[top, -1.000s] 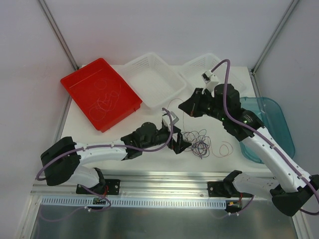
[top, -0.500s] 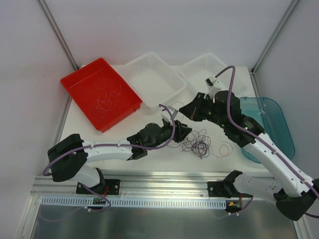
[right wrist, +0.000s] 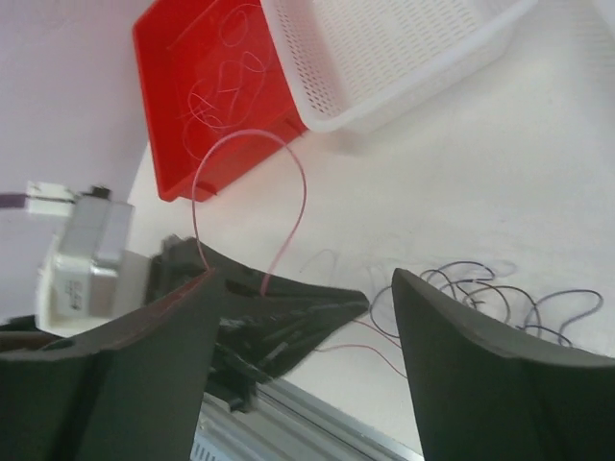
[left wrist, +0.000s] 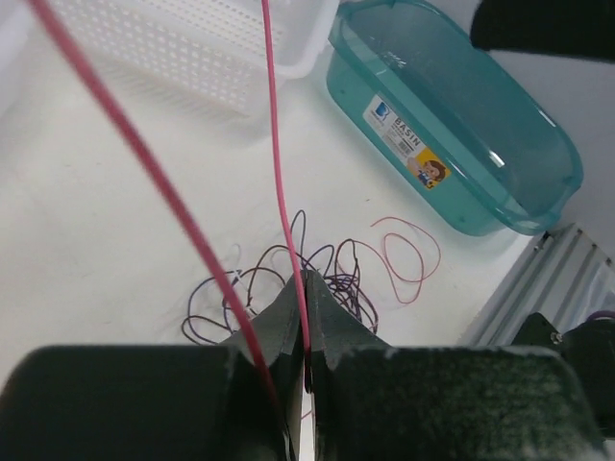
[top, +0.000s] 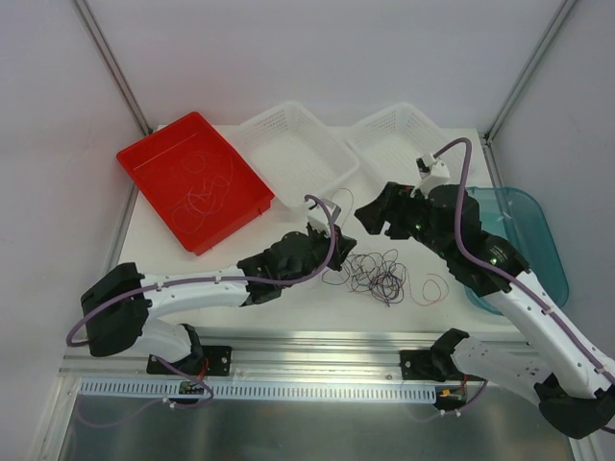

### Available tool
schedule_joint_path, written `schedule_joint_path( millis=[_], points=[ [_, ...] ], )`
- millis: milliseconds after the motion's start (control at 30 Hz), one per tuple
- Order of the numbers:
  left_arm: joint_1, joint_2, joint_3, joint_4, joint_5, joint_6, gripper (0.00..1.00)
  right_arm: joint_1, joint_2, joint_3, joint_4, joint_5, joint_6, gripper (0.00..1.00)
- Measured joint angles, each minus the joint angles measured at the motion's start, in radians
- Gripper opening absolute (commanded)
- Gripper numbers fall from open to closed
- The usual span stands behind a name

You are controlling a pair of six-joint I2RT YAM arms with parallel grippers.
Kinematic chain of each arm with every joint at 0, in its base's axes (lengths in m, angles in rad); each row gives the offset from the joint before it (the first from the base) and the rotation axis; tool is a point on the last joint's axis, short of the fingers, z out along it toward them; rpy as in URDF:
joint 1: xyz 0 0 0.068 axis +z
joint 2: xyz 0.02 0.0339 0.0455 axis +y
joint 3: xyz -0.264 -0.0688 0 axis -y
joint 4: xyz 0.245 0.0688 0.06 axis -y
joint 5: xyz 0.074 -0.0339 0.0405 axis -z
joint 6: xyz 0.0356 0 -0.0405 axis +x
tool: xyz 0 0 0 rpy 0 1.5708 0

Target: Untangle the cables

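Now the left gripper [left wrist: 306,322] has its dark matte fingers pressed together on a hair-thin pink wire [left wrist: 273,144], which rises from the pinch in a smooth arch. Below it, on the white table [top: 159,254], the cables [top: 377,271] lie as a loose knot of purple and dark loops, with one pink ring [top: 434,286] just beside the knot. The right gripper [right wrist: 306,279] hangs near, its broad wedge-shaped fingers spread apart and holding nothing. Behind stand a glossy red tray [top: 159,168] with pale curls of wire inside, two white mesh baskets [top: 306,187], and a clear teal tub [top: 533,240].
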Motion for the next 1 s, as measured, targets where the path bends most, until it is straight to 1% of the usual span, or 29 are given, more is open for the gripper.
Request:
schedule_joint_path(
  millis=[33,133,267,367,467,600,767,833,1000],
  points=[
    [0.001,-0.011,0.023,-0.056,-0.012,0.011,0.00,0.000,-0.014,0.000,-0.019,0.021,-0.020,0.82],
    [0.001,-0.044,0.093,-0.180,-0.051,0.042,0.00,0.000,-0.055,0.000,-0.088,0.093,-0.066,0.85],
    [0.003,-0.090,0.180,-0.319,-0.106,0.081,0.00,-0.007,-0.120,-0.057,-0.157,0.211,-0.094,0.86],
    [0.017,-0.131,0.194,-0.384,-0.124,0.101,0.00,-0.040,-0.171,-0.159,-0.216,0.268,-0.092,0.85],
    [0.045,-0.167,0.194,-0.457,-0.138,0.113,0.00,-0.091,-0.206,-0.282,-0.256,0.283,-0.071,0.84],
    [0.084,-0.207,0.196,-0.537,-0.139,0.123,0.00,-0.151,-0.224,-0.444,-0.267,0.245,-0.041,0.80],
    [0.115,-0.256,0.233,-0.620,-0.137,0.126,0.00,-0.159,-0.213,-0.590,-0.200,0.135,0.000,0.68],
    [0.120,-0.277,0.243,-0.635,-0.137,0.126,0.00,-0.159,-0.197,-0.627,-0.159,0.092,0.018,0.64],
    [0.121,-0.306,0.257,-0.670,-0.137,0.126,0.00,-0.159,-0.164,-0.655,-0.087,0.028,0.041,0.61]
  ],
)
